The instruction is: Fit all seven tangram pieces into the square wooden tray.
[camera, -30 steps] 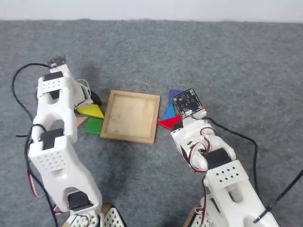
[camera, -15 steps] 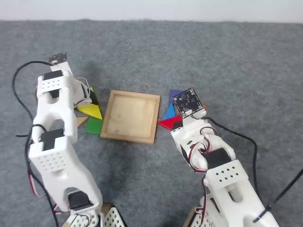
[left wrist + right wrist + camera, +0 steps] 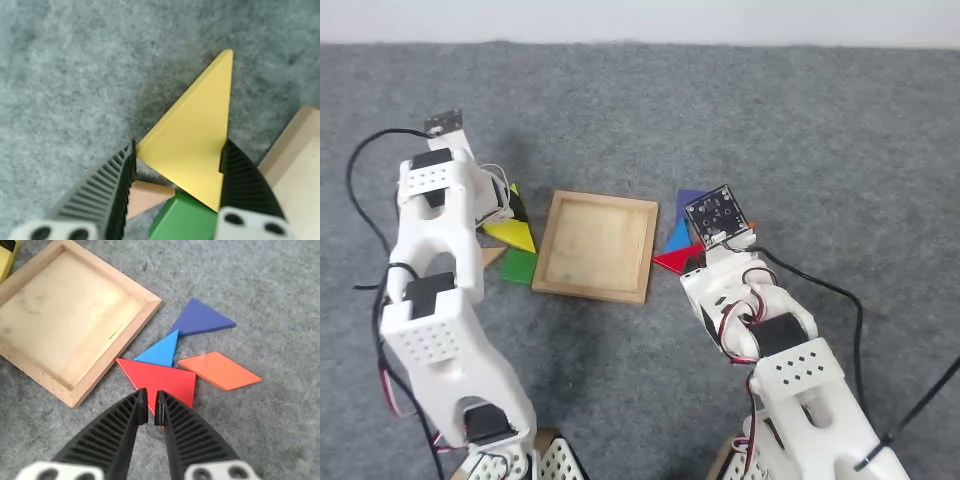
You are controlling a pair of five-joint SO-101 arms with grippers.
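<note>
1. No readable text, number, label or sign on the tray (image 3: 596, 246) or on the coloured pieces (image 3: 162, 380).
2. Pale specks on the black circuit board (image 3: 718, 216) at the right arm's wrist, too small to read as print.
</note>
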